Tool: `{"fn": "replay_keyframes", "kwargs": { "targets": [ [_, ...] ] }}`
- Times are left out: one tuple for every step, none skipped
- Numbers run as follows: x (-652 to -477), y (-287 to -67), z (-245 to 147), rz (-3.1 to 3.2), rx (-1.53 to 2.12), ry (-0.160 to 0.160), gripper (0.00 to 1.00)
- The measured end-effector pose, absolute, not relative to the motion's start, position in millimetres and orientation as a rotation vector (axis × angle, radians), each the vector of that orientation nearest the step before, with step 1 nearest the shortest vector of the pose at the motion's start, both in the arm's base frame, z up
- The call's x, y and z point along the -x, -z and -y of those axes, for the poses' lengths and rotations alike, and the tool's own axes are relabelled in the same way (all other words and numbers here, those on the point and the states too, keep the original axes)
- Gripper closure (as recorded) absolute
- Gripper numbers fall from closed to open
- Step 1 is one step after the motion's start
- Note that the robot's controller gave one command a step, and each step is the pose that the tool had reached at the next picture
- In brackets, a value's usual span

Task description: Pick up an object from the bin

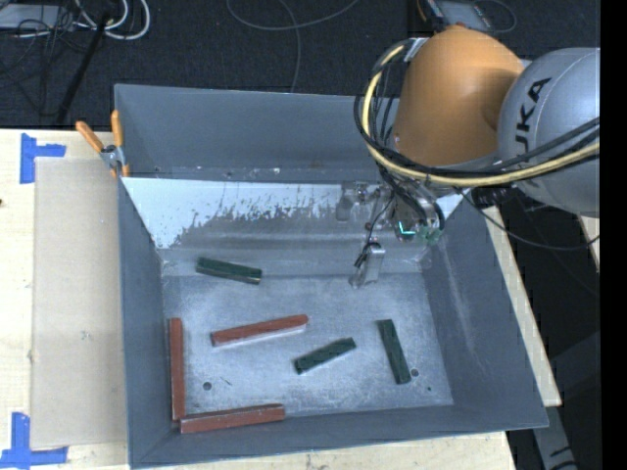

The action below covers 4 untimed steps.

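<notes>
Tool (368, 262) hovering near back wall of bin (245, 145), opening impossible to tell, nothing seen held. Nearest dark green bar (395, 351) lying frontward, long axis running back-to-front.

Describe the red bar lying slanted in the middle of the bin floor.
The red bar is a long, thin, straight stick, reddish brown with a paler top face; it may be wood or plastic. It lies flat on the bin floor, slanted, its right end farther back. Only the floor touches it; the nearest green bar lies apart, to its lower right.
</notes>
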State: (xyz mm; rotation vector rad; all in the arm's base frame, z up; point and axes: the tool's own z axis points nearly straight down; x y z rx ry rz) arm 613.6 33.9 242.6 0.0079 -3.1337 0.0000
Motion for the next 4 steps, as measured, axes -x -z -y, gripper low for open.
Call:
{"fn": "replay_keyframes", "kwargs": {
  "targets": [
    [-546.1, -105.8, -43.3, 3.123, -0.210, 0.000, 0.00],
    [-506.1, -67.6, -38.6, 3.133, -0.020, 0.000, 0.00],
    [-507.8, -69.2, -38.6, 3.138, -0.018, 0.001, 1.00],
    [-506.7, -234.1, -30.5, 3.148, -0.111, 0.000, 1.00]
  ]
}}
